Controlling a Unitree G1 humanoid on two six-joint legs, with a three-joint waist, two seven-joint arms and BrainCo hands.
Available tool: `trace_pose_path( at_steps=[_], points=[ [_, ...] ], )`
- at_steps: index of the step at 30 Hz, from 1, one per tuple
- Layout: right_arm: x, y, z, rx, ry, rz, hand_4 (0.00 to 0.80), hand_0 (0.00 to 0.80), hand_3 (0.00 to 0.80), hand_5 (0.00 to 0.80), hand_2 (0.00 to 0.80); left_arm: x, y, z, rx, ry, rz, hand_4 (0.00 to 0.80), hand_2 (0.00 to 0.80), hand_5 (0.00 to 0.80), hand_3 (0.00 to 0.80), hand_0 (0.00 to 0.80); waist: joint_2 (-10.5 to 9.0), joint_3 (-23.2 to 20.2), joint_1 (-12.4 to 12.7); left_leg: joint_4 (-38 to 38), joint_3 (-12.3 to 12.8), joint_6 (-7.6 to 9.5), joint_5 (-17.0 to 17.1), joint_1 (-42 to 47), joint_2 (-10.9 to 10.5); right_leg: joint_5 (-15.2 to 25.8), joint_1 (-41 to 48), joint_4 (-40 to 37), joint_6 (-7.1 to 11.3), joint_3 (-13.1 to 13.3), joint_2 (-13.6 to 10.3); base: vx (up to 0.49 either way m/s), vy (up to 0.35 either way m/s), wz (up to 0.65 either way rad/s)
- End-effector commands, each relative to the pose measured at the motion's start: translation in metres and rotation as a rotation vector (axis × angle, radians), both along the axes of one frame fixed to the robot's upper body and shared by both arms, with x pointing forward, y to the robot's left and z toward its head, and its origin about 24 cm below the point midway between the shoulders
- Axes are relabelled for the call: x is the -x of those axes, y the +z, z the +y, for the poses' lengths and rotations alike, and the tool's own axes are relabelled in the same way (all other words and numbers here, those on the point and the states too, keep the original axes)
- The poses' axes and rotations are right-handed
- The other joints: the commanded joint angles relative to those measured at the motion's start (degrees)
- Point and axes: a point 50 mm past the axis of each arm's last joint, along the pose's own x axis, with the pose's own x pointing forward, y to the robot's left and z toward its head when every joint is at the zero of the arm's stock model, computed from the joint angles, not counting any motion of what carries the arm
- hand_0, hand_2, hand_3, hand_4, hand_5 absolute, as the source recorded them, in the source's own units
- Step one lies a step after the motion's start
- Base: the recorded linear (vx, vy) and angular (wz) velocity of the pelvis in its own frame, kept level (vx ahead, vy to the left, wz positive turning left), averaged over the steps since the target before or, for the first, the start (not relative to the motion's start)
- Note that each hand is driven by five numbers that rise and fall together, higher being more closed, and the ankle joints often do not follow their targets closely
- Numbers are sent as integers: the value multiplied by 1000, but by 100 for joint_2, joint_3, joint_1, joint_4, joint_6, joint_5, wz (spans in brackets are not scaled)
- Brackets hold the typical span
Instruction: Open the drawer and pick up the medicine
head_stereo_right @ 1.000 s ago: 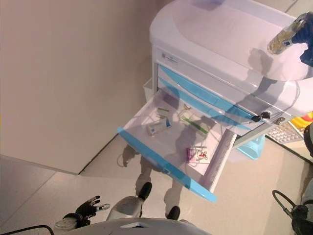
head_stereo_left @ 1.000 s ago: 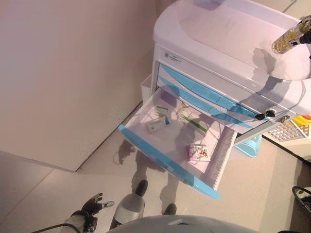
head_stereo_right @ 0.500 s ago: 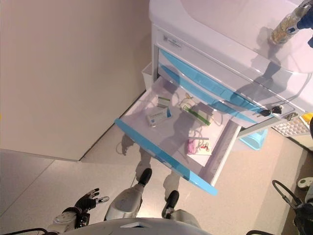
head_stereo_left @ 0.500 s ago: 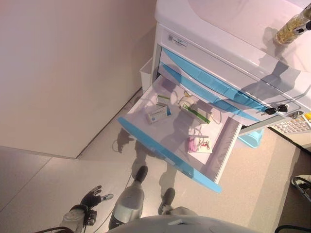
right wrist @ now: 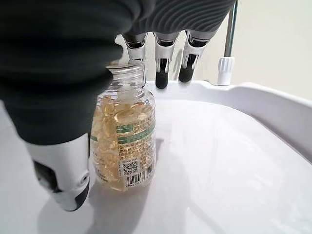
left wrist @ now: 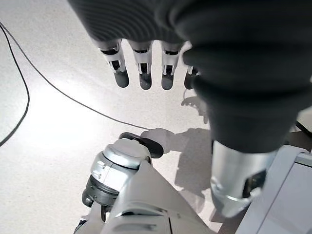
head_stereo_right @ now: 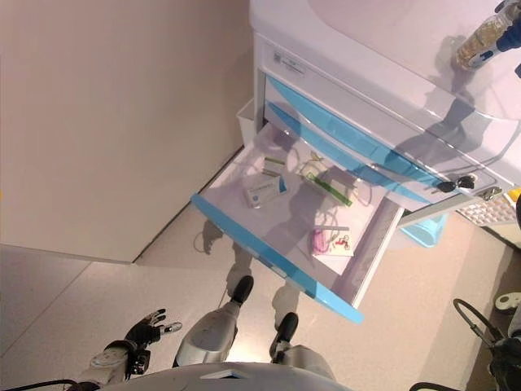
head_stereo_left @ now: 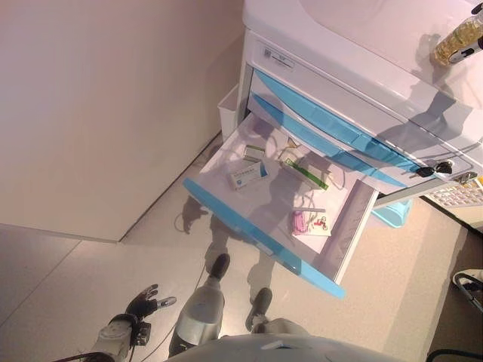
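Observation:
The white cart's lower drawer (head_stereo_left: 256,237) with a blue front stands pulled out. In it lie a white-and-blue box (head_stereo_left: 247,175), a small box (head_stereo_left: 253,152), a green packet (head_stereo_left: 306,173) and a pink blister sheet (head_stereo_left: 308,223). My right hand (head_stereo_right: 506,24) is at the far right over the cart top (head_stereo_left: 355,30), thumb and fingers opening around a clear bottle of yellow capsules (right wrist: 124,141), which stands on the white surface; the bottle also shows in the left eye view (head_stereo_left: 456,44). My left hand (head_stereo_left: 143,305) hangs low over the floor, fingers (left wrist: 141,73) relaxed and empty.
A beige wall runs along the left. A small white bin (head_stereo_left: 229,113) hangs on the cart's side. Keys (head_stereo_left: 434,170) hang at the cart's right front. A light-blue bin (head_stereo_left: 392,215) stands on the floor behind the drawer's right end.
The whole picture has shifted, so the camera moved. The right hand has set the bottle down on the cart top and is letting go of it. The left hand stays low by the floor.

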Motion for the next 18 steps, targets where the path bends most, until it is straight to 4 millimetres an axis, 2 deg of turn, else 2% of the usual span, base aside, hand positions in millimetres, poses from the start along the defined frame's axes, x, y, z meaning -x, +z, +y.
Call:
trace_pose_path(
  at_steps=[1, 10, 18],
  points=[
    [11, 31, 3, 62, 10, -76, 0, 0, 0, 0, 0, 15, 3, 15, -34, 1, 11, 0, 0, 0, 0, 0, -111, -171, -45, 16, 309, -30, -689, 267, 24, 271, -313, 432, 293, 137, -228, 0, 0, 0],
    [16, 39, 1, 14, 39, -200, 0, 0, 0, 0, 0, 20, 1, 16, -36, -8, 40, 0, 0, 0, 0, 0, -96, -310, -134, 10, 392, -31, -748, 362, 23, 279, -253, 386, 320, 219, -220, -5, -4, -2],
    [17, 36, 1, -123, 118, -289, 0, 0, 0, 0, 0, 24, -3, 14, -38, -19, 74, 0, 0, 0, 0, 0, -113, -543, -292, 45, 533, 3, -891, 563, 5, 296, -127, 337, 350, 372, -216, -20, -21, -15]
  ],
)
